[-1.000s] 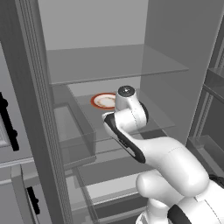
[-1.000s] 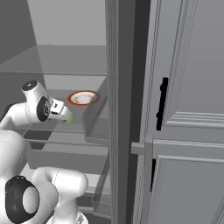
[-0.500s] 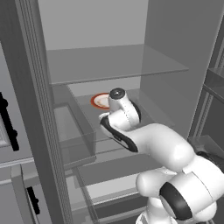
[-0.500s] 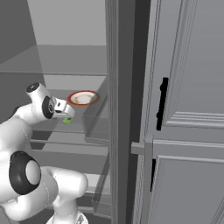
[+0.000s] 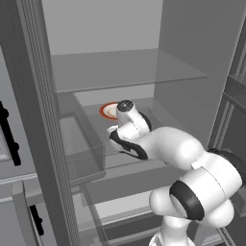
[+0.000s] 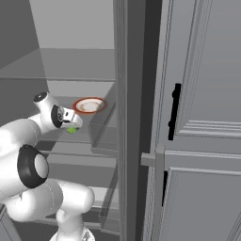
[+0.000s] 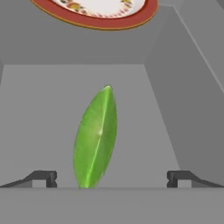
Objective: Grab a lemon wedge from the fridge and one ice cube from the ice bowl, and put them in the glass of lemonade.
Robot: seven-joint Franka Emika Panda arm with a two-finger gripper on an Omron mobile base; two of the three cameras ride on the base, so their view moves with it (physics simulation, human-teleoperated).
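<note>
The arm had reached further into the open fridge (image 5: pixel 182 43) than a second before, its elbow folding forward in both base views, and the hand had closed in on the wedge (image 7: pixel 95 139). By my reading this put the task at the approach to the first pickup, with nothing yet grasped. In the hand view the gripper (image 7: pixel 112 178) stood wide open, its two fingertips apart at 7 and 5 o'clock, and the wedge lay flat on the shelf between them, its near end reaching the line of the tips, its far tip pointing to 12 o'clock. In the right base view the wedge showed just below the gripper, at about 6 o'clock. Count: one wedge, one plate (image 7: pixel 94 15) with an orange-red rim beyond the wedge at 12 o'clock, apart from it, and one gripper. Contact between fingers and wedge could not be confirmed.
</note>
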